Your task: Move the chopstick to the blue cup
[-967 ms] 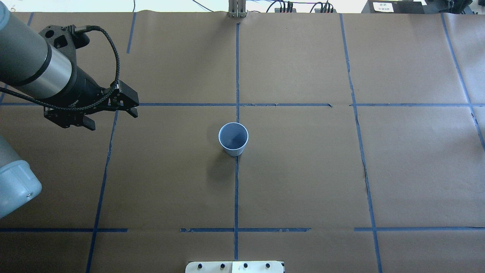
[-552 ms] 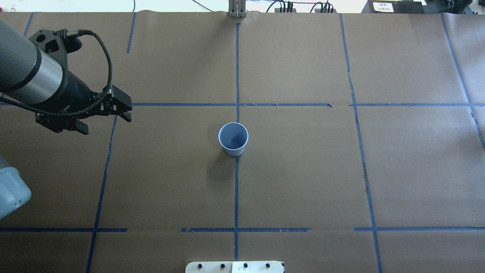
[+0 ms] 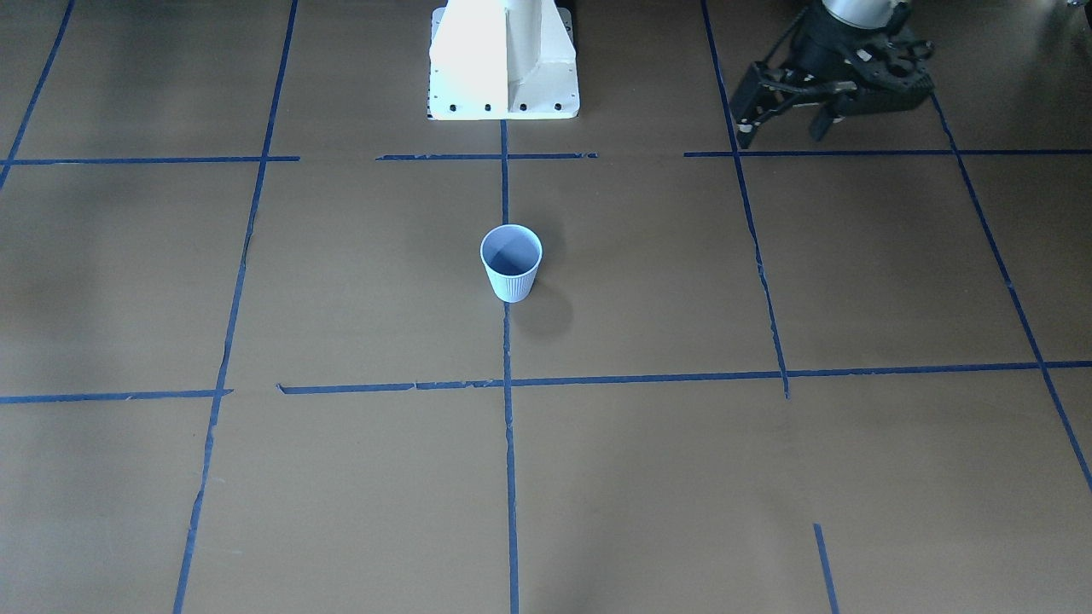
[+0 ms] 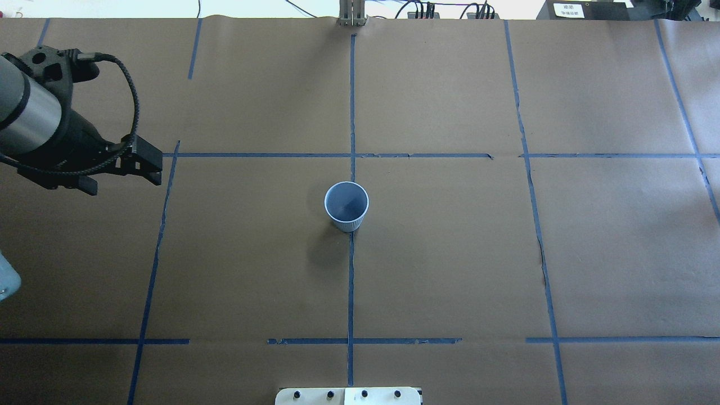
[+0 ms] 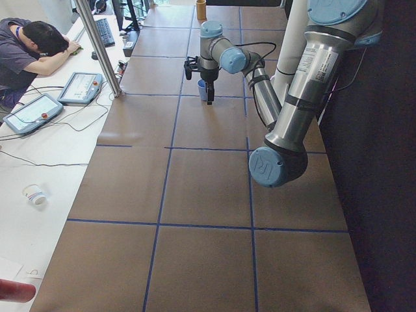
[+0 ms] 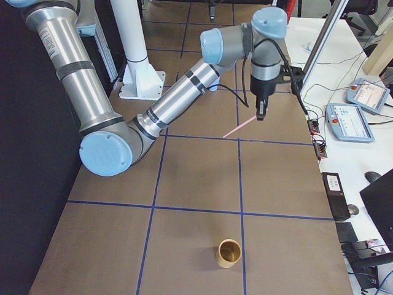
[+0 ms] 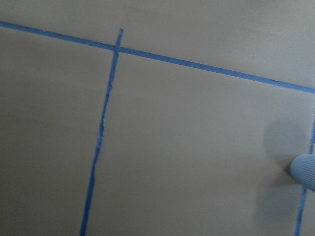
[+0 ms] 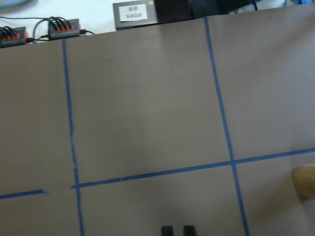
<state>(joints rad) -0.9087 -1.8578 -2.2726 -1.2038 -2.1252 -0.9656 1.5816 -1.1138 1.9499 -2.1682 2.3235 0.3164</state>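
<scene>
The pale blue ribbed cup [image 4: 346, 206] stands upright at the table's middle and looks empty; it also shows in the front view [image 3: 511, 263] and at the left wrist view's right edge [image 7: 305, 172]. My left gripper [image 4: 122, 184] is open and empty, far to the cup's left, and it shows in the front view [image 3: 778, 135] too. My right gripper [image 6: 260, 115] points down over the table's right end and is shut on a pinkish-orange chopstick [image 6: 236, 130] that slants down from its tips. Its fingertips [image 8: 167, 230] show close together.
A tan cup [image 6: 229, 253] stands on the table's right end, near the right gripper, and shows at the right wrist view's edge [image 8: 306, 181]. The white robot base [image 3: 503, 60] is at the near edge. An operator [image 5: 32, 45] sits at the side desk.
My left arm has drawn back to the left, away from the blue cup, with its gripper still open. The cup has not moved.
</scene>
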